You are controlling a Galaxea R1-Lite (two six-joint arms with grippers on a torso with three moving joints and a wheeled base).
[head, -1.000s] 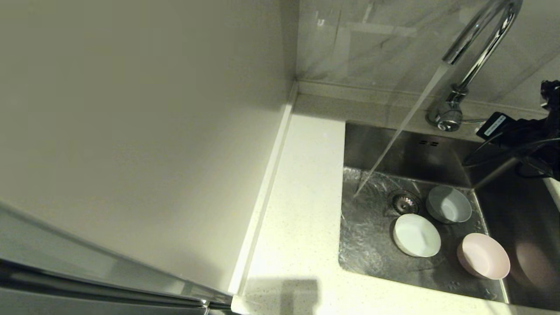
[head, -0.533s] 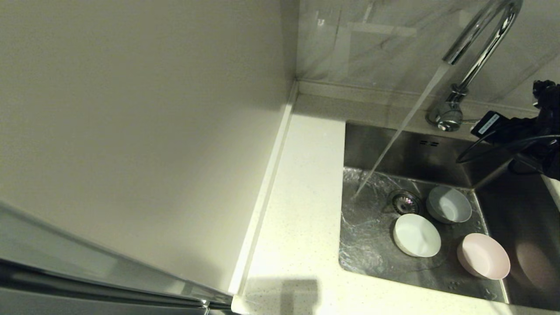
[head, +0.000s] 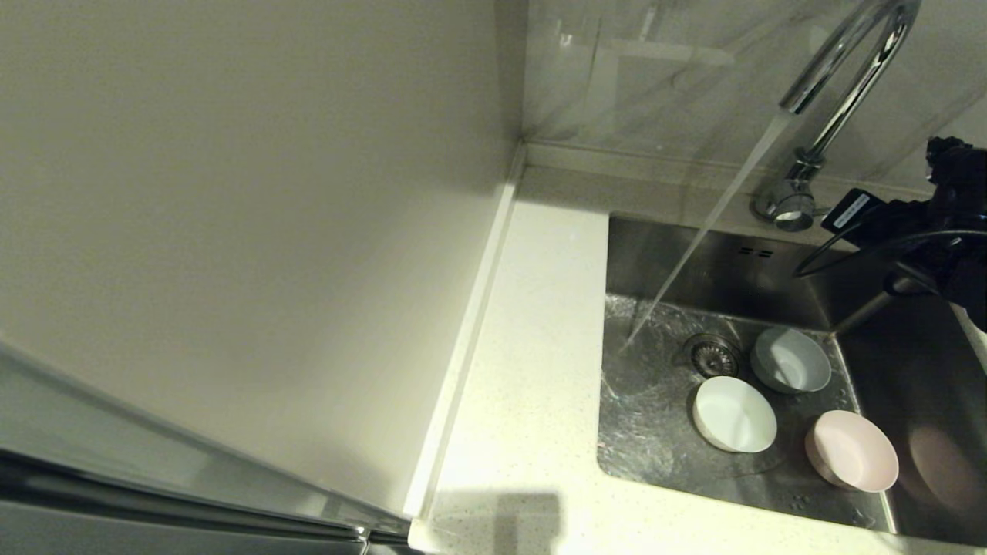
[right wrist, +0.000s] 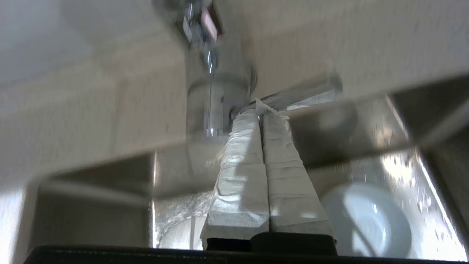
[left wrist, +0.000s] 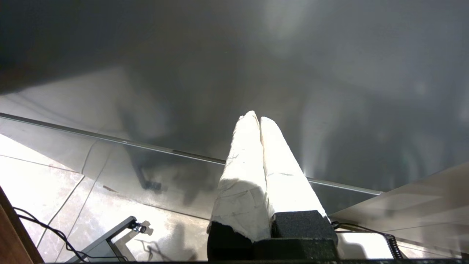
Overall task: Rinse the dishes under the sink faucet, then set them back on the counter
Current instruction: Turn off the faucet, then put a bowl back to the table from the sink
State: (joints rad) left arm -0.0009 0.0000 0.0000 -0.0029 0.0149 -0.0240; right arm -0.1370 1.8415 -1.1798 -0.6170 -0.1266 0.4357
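Observation:
Three small bowls lie in the steel sink (head: 663,262): grey-blue (head: 790,360) by the drain, white (head: 734,414) in front of it, pale pink (head: 852,451) to the right. Water runs from the chrome gooseneck faucet (head: 840,92) onto the sink floor left of the drain, missing the bowls. My right arm (head: 925,231) reaches in from the right toward the faucet's base. In the right wrist view my right gripper (right wrist: 262,110) is shut, with its tips against the thin side lever (right wrist: 304,93) beside the faucet base (right wrist: 216,102). My left gripper (left wrist: 255,118) is shut and parked away from the sink.
The white speckled counter (head: 532,347) runs along the sink's left side and front edge. A plain beige wall panel (head: 231,231) stands to its left, with tiled wall behind the faucet. A round drain strainer (head: 713,354) sits near the bowls. One bowl (right wrist: 366,220) shows below my right gripper.
My right arm has moved left and back, closer to the faucet's base and lever. The water keeps running and the bowls have not moved.

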